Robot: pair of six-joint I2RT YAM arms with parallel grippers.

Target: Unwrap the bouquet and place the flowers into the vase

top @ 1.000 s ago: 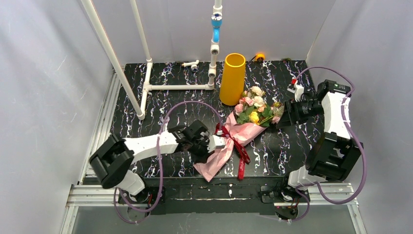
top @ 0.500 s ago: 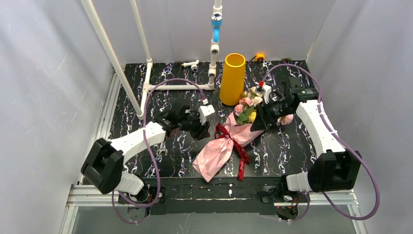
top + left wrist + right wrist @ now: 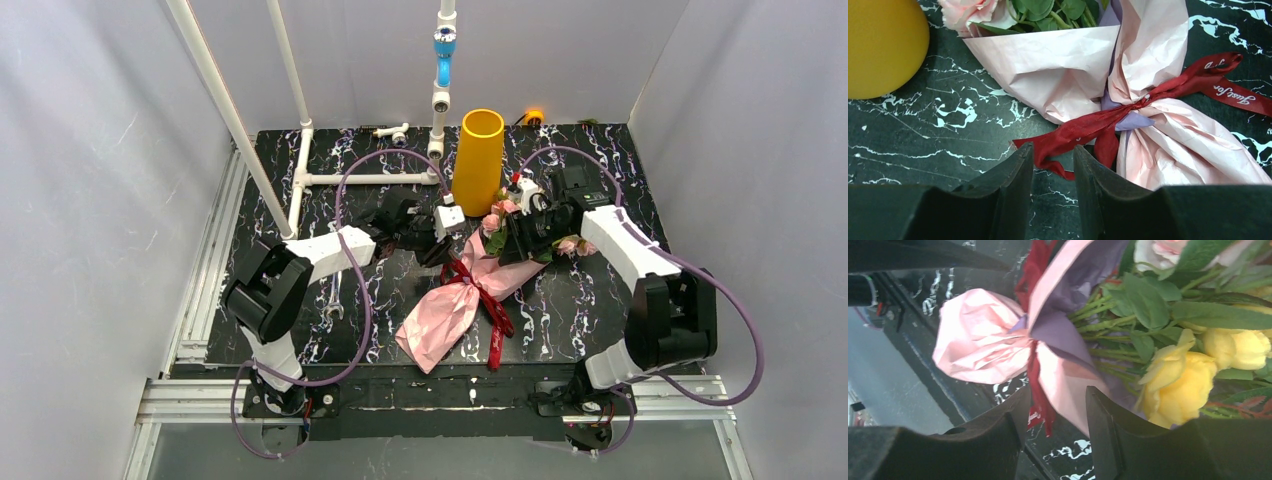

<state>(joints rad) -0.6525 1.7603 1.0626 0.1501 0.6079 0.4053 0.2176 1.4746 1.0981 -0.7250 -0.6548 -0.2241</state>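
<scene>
Left gripper (image 3: 1052, 148) jaws part-open, nothing clamped. The dark red satin ribbon (image 3: 1088, 127) tail lies at their mouth, just front-left of the vase (image 3: 477, 160). Vase: smooth matte mustard cylinder, upright. Bouquet (image 3: 455, 300) lies flat in front of the vase, crinkled pink-lilac paper cone tied at the waist, roses and green leaves (image 3: 1148, 305) inside. Right gripper (image 3: 1058, 390) jaws apart too, front-right of the vase. Paper edge at their gap, no pinch visible; soft yellow rose (image 3: 1178, 385) beside.
</scene>
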